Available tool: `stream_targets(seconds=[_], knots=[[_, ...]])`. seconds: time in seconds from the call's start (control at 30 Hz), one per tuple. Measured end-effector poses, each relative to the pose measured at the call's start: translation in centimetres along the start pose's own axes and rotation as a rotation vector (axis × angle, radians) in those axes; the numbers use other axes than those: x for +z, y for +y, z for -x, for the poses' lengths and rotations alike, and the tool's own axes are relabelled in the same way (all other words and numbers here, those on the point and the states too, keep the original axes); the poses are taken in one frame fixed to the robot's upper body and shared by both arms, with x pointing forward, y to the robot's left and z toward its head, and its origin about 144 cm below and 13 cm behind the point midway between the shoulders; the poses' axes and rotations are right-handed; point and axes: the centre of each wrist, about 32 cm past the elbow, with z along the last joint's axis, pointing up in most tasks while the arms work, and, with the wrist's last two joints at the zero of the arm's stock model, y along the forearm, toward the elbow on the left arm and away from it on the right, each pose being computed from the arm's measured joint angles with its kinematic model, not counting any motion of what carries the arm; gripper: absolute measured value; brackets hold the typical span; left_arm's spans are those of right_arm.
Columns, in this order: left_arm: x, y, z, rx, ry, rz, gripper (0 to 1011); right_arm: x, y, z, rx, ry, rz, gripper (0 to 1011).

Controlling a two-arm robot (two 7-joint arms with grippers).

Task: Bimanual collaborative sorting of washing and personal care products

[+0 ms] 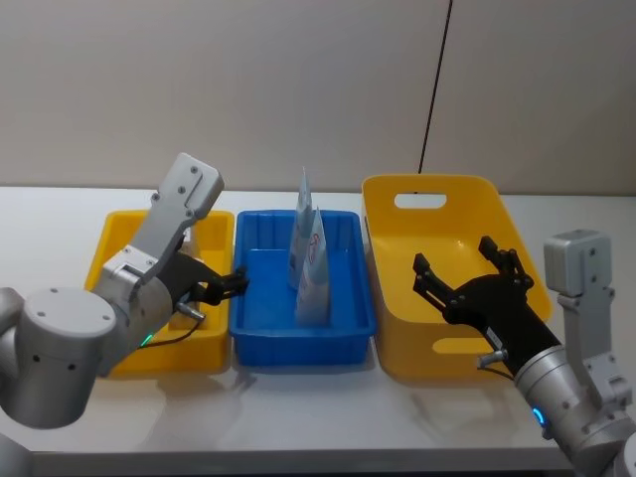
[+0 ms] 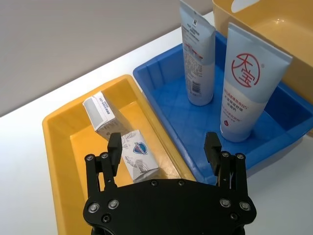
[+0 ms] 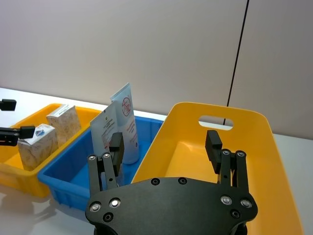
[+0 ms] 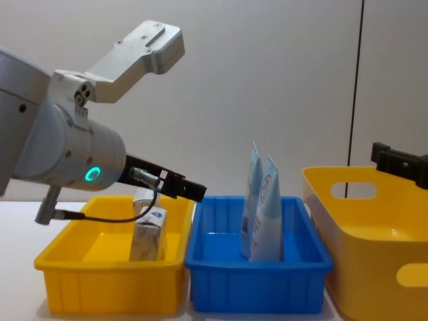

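My left pincer (image 1: 237,282) gapes empty over the small bin (image 1: 103,248)'s right rim; my right pincer (image 1: 454,255) likewise over the big bin (image 1: 384,270).

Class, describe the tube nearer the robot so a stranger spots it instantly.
Find the middle blue bin. Of its two standing pale tubes, take the nearer tube. Its red circle faces the small yellow bin; the farther tube shows that side a barcode.

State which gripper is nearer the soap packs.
Left. The left gripper hovers close above the packs; the right gripper hangs over the large yellow bin, beyond the blue bin.
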Motion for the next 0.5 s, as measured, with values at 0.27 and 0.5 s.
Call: stream_targets(seconds=[0.27,0.5], knots=[[-0.8,-0.5,0.3,0.015,0.027,-0.024,1001,0.0,0.0,0.0,0.000,0.000,0.000,1002],[-1.3,-1.1,0.5,0.029,0.055,-0.031,1001,0.0,0.0,0.0,0.000,0.000,0.000,1002]])
